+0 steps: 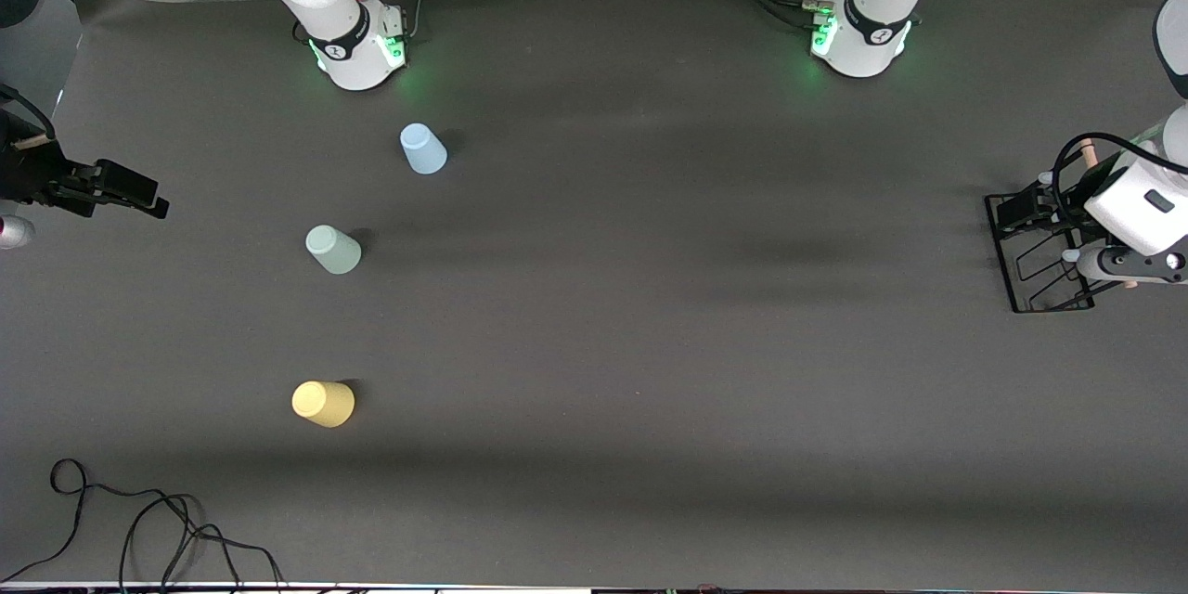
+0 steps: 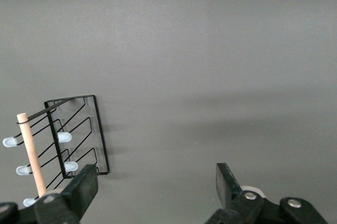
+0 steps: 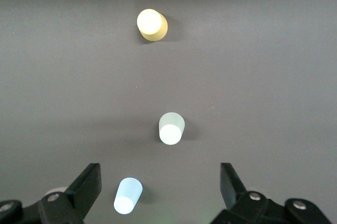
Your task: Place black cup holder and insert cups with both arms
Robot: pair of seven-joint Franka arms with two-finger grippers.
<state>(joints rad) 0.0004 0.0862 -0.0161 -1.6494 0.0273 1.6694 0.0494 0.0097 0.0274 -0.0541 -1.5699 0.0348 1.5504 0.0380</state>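
Cup holder (image 1: 1030, 251) of black wire is found at the left arm's end of the bench (image 1: 650, 325), its rectangular base flat on the dark surface and its light wooden rod handle (image 2: 31, 153) raised above the pale-tipped pegs (image 2: 64, 138). The left hand (image 2: 155, 187) is held over the rack, and in its wrist view its fingers are seen spread wide with nothing between them; the handle shows just beside one finger, not inside the gap. From this it is judged that the rack has not yet been gripped and that the hand is being lined up on the handle, the part that best allows a lift. Well apart from the rack, toward the right arm's end, three cups are set upside down in a loose line: the light blue cup (image 1: 423, 148) farthest from the front camera and near the right arm's base, the pale green cup (image 1: 333, 250) between, and the yellow cup (image 1: 323, 404) nearest the camera. They rest on their rims, so each would have to be taken by its wall before being slipped over a peg. The right hand (image 3: 158, 184) is held up over that end of the bench, its fingers also parted and empty, and the right arm appears to be waiting until the rack is placed.
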